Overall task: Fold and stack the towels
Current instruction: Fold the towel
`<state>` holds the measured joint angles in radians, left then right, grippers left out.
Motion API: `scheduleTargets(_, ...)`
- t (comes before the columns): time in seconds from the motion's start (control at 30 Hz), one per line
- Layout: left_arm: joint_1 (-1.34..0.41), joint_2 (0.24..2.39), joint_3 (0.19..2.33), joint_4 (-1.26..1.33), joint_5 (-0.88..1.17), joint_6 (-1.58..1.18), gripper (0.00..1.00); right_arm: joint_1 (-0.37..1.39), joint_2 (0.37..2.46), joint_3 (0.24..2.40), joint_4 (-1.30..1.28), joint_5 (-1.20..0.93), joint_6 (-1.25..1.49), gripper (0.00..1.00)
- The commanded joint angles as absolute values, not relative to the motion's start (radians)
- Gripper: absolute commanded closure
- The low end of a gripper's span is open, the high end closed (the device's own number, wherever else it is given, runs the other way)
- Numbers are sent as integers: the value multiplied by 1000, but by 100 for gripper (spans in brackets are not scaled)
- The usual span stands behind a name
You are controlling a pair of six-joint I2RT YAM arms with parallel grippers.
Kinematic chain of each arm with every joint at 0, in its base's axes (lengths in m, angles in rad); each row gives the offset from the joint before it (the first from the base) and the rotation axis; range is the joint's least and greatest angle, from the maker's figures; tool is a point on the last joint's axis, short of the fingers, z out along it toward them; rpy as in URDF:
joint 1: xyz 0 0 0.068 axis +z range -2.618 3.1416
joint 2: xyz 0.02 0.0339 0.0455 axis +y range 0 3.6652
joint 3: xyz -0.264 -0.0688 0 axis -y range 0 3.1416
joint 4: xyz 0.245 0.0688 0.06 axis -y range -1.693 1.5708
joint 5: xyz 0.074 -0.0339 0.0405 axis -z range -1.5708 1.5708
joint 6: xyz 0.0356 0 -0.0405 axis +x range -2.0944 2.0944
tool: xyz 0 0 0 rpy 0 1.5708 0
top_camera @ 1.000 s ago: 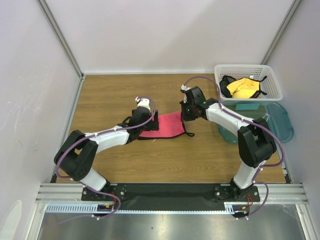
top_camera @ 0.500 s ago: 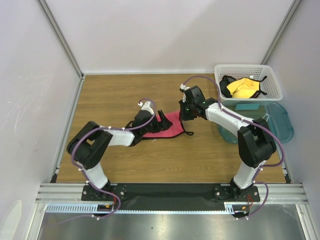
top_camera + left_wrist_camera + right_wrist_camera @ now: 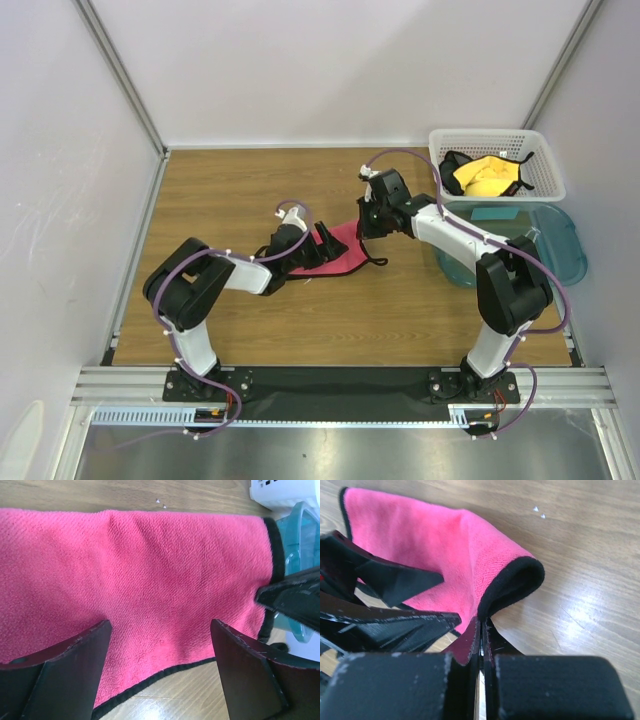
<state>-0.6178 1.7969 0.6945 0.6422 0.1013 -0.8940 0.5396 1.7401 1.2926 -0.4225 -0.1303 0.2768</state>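
Pink towel (image 3: 346,257) is spread on the wooden table (image 3: 220,200) between the two arms. The left fingers (image 3: 70,675) are held apart over its nap. The right fingers (image 3: 420,680) are clamped on its lifted black-bound edge.

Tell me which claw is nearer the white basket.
Right. The right claw pinches the pink towel, left of the white basket; the left claw hovers open over the towel, farther away.
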Motion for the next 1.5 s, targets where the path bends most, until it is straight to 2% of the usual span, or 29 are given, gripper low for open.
scheduleTargets(0.0,-623,1753,670,687,121,-905,13,541,1692,1353,-391,-153,282,100)
scheduleTargets(0.3,-611,1640,657,649,67,-856,12,540,1686,1364,-405,-147,272,100)
scheduleTargets(0.77,-603,1786,655,701,66,-899,13,538,1678,1388,-431,-147,264,100)
scheduleTargets(1.07,-603,1819,647,778,126,-903,13,534,1690,1422,-403,-244,293,100)
scheduleTargets(1.27,-580,1729,624,781,161,-870,13,532,1739,1463,-436,-239,301,100)
scheduleTargets(1.47,-499,1499,601,585,154,-767,12,540,1793,1549,-514,-164,265,100)
